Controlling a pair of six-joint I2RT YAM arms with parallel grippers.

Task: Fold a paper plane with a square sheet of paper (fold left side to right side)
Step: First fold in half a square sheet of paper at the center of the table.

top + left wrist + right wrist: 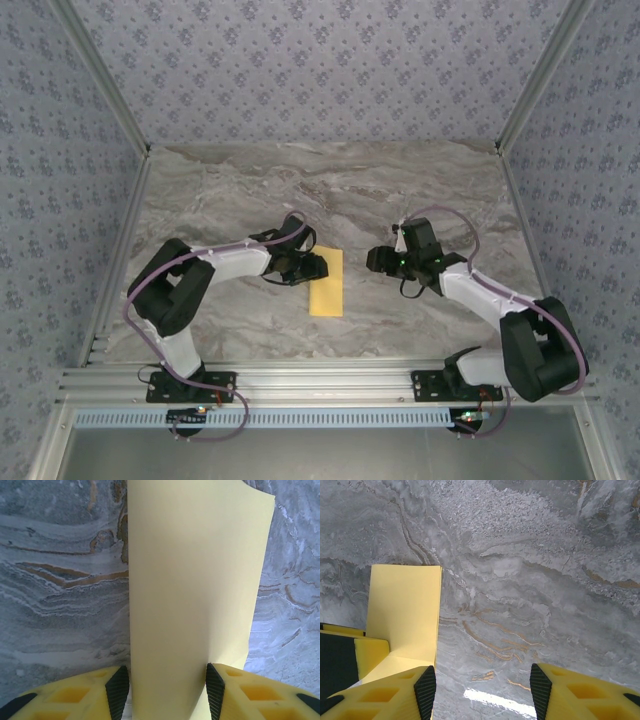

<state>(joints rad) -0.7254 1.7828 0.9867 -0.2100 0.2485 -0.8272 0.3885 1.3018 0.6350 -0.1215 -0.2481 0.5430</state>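
Two robot arms work over a grey marble tabletop (420,190) with a folded yellow sheet of paper (326,283) between them.
The sheet of paper lies flat as a narrow rectangle. The left end effector (312,267) is open, its fingertips (118,687) at the paper's left edge. The right end effector (378,260) is open over bare tabletop, with the paper ahead and to its left, apart from it.
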